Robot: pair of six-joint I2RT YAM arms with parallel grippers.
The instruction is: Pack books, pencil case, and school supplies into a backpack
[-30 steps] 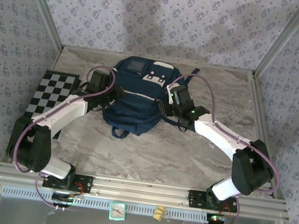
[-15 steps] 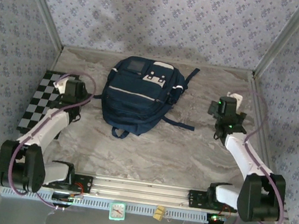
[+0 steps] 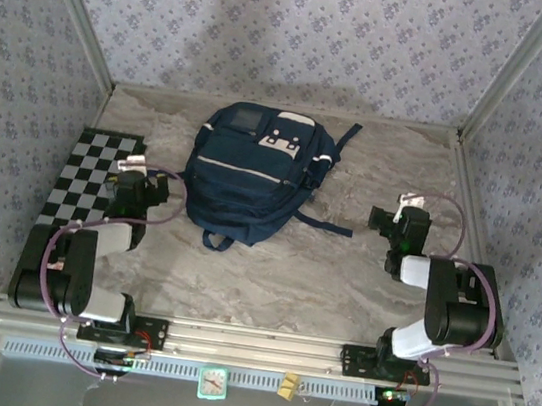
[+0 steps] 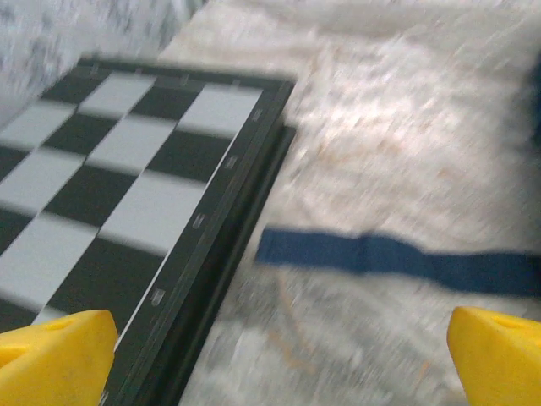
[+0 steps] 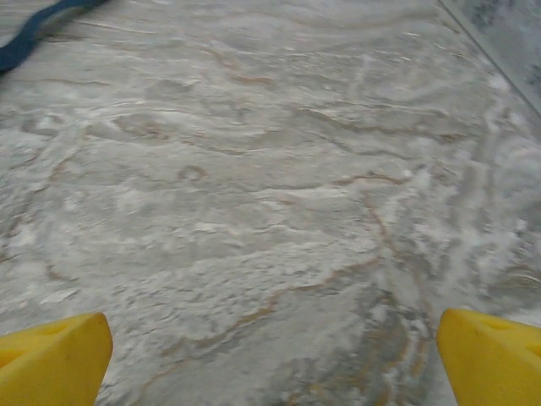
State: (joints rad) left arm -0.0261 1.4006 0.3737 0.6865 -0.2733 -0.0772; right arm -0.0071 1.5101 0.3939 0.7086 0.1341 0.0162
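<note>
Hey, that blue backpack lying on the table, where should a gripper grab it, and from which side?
Probably the small loop handle sticking out from the backpack's near edge, coming in low from the arms' side. The bag lies flat and looks too broad and bulging for the jaws, while the loop is thin and lies free on the table.

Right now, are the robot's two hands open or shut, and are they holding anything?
Left gripper: open, holding nothing.
Right gripper: open, holding nothing.
</note>
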